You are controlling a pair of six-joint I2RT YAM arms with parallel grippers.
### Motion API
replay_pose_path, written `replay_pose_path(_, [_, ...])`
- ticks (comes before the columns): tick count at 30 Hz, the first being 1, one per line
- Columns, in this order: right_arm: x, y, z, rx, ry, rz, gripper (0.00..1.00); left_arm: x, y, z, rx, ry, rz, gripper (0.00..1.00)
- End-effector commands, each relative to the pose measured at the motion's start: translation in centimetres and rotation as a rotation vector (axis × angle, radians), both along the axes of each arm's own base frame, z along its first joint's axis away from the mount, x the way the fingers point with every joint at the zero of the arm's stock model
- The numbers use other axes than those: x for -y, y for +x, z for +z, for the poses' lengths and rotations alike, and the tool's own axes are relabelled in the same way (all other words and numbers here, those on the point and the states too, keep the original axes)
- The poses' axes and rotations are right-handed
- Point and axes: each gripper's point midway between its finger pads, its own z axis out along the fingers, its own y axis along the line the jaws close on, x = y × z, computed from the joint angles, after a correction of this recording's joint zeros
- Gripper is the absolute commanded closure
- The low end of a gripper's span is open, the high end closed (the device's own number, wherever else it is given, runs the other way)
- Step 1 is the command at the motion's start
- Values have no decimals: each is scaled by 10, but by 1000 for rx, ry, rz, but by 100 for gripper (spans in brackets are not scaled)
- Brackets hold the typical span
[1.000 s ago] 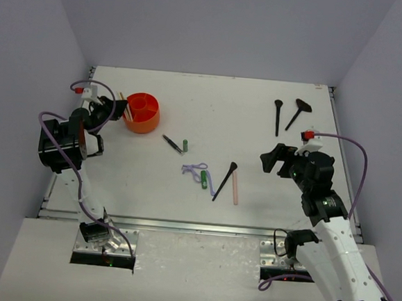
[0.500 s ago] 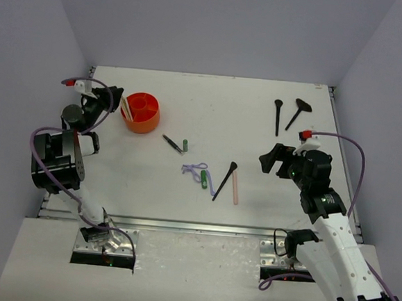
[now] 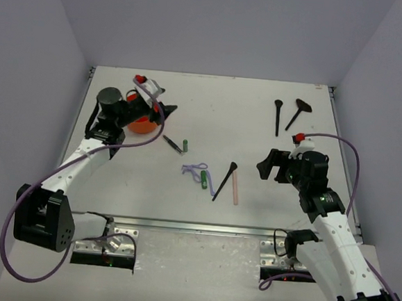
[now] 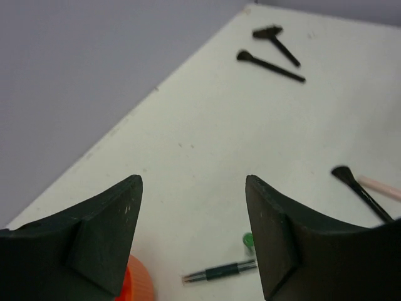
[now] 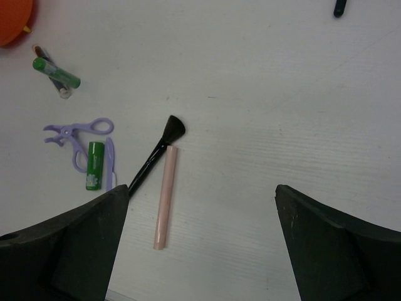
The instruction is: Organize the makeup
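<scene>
At the table's left rear, the left gripper (image 4: 193, 182) has swung over the orange tub (image 3: 144, 124) and parted its jaws, now empty, which looks like preparation for the next pick-up. Mid-table, the dark pencil (image 3: 173, 144), green tubes (image 3: 204, 178), lilac looped tool (image 3: 195, 169), black brush (image 3: 224, 181) and pink stick (image 3: 235, 190) lie unsorted, as do the two far brushes (image 3: 277, 116). The right gripper (image 5: 200, 188) hangs wide open and empty.

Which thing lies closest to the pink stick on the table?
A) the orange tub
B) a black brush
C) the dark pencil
B: the black brush lies slanted right beside the pink stick, its handle passing close to the stick's upper end.
</scene>
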Motion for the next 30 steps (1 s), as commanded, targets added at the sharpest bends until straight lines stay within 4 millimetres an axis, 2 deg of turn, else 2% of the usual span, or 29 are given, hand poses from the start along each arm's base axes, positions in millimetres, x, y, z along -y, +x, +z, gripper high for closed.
replay_pose_path(1, [-2, 1, 7, 26, -26, 38, 1, 21, -14, -69, -225, 236, 8, 34])
replay_pose_path(3, [-3, 2, 6, 28, -22, 43, 1, 29, -12, -85, -280, 283, 12, 33])
replay_pose_path(7, [-5, -1, -12, 2, -18, 52, 1, 49, 0, -128, -388, 363, 13, 33])
replay_pose_path(12, [-2, -3, -22, -37, -40, 54, 1, 65, 16, -151, -426, 398, 20, 33])
replay_pose_path(16, [-3, -2, -25, -45, -40, 57, 1, 74, 19, -182, -479, 448, 6, 33])
replay_pose_path(27, [-1, 0, -29, -52, -55, 53, 1, 78, 13, -214, -565, 462, -12, 33])
replay_pose_path(30, [0, 2, -26, -40, -58, 48, 1, 79, 11, -216, -572, 463, -15, 33])
